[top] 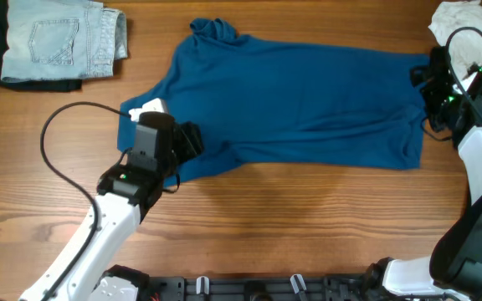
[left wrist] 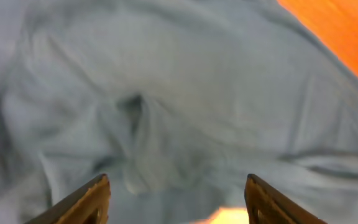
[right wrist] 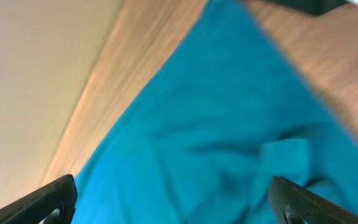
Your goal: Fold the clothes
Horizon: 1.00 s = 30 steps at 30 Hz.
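So the blue top [top: 308, 100] is lying flat on the bench [top: 291, 217], stretched out between the two grippers. The left gripper [top: 189, 140] sits over the sleeve end and the right gripper [top: 421, 84] over the hem end. Both have jaws spread with nothing pinched. My guess is one at each end lets the cloth lift evenly for the next fold.
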Each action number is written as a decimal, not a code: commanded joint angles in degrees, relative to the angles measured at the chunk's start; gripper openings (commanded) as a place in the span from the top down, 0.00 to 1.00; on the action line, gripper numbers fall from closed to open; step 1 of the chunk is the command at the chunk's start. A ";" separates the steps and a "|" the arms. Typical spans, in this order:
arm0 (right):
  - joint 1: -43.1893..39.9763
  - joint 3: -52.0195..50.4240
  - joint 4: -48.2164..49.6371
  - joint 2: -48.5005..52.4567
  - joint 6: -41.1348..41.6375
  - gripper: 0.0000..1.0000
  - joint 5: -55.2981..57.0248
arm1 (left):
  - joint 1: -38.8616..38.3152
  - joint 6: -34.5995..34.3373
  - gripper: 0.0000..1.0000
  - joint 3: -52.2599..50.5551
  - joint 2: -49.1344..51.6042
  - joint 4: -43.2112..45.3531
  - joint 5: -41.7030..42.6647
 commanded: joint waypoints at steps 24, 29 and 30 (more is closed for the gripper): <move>2.32 0.70 -2.40 -0.33 -2.49 0.01 -5.05 | 0.37 -9.07 0.44 0.46 20.20 7.65 4.92; 2.32 0.66 -2.62 -0.33 -3.28 0.00 -5.03 | 0.37 -7.61 0.73 0.48 20.20 10.16 4.92; 2.32 0.66 -2.64 -0.33 -3.28 0.00 -5.03 | 0.37 -7.61 0.79 0.52 20.20 10.80 5.33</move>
